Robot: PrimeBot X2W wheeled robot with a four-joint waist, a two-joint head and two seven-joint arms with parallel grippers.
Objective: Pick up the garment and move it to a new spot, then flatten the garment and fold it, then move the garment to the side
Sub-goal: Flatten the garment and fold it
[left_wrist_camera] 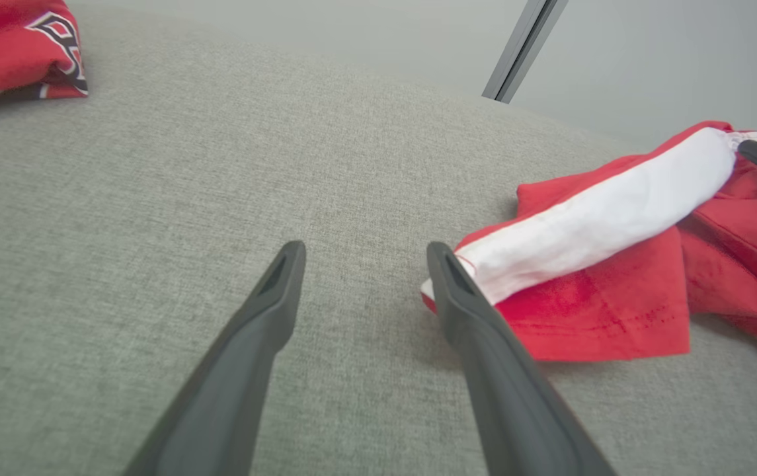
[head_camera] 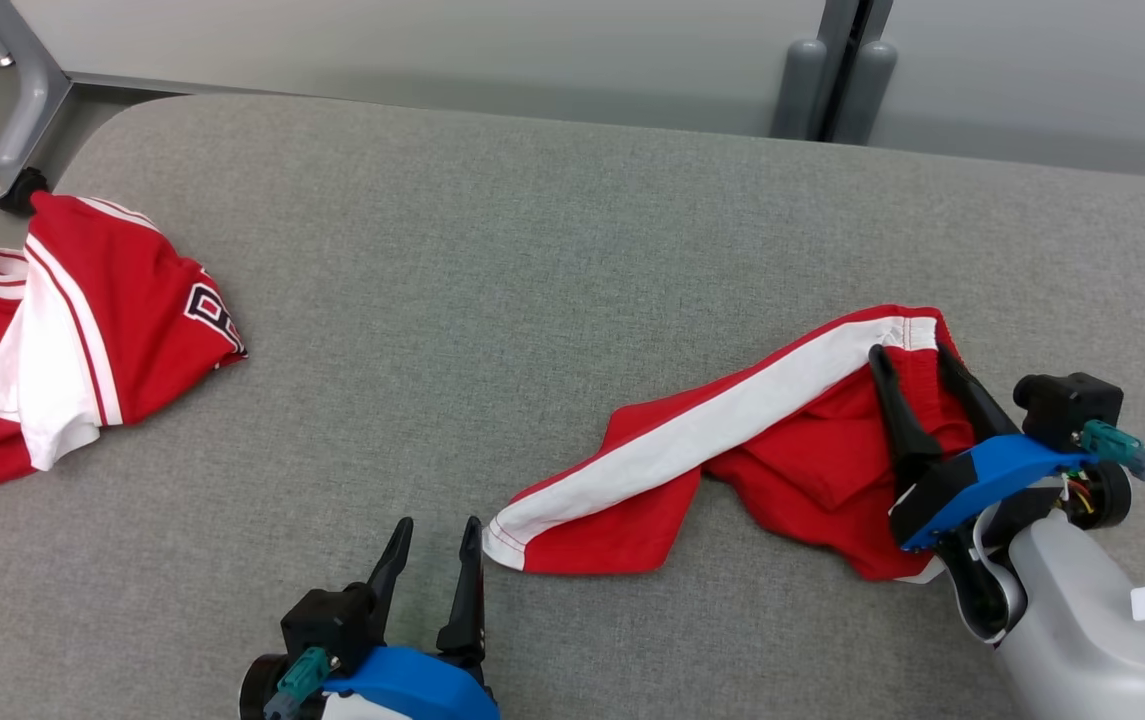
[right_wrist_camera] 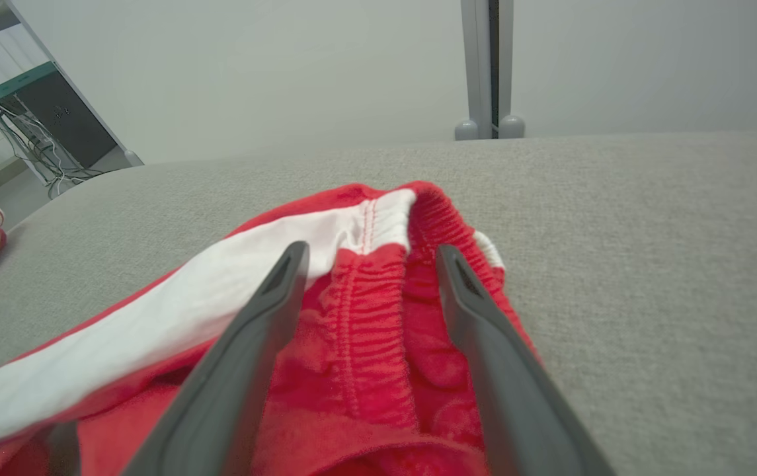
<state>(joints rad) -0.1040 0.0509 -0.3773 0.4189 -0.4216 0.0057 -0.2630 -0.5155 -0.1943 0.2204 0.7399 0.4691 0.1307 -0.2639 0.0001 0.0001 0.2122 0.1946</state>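
With left tool (head_camera: 438,525) and right tool (head_camera: 910,352) both gaping empty, pinching the crumpled red-and-white fabric shorts (head_camera: 732,440) at four o'clock could bunch several layers.

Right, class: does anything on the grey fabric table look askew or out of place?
The red shorts with a white side stripe lie twisted and bunched rather than flat. A crumpled red-and-white jersey sits heaped at the left edge of the grey table.

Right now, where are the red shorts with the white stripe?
In the head view the red shorts lie on the right half of the grey surface, hem beside the left tool, waistband between the open fingers of the right tool.
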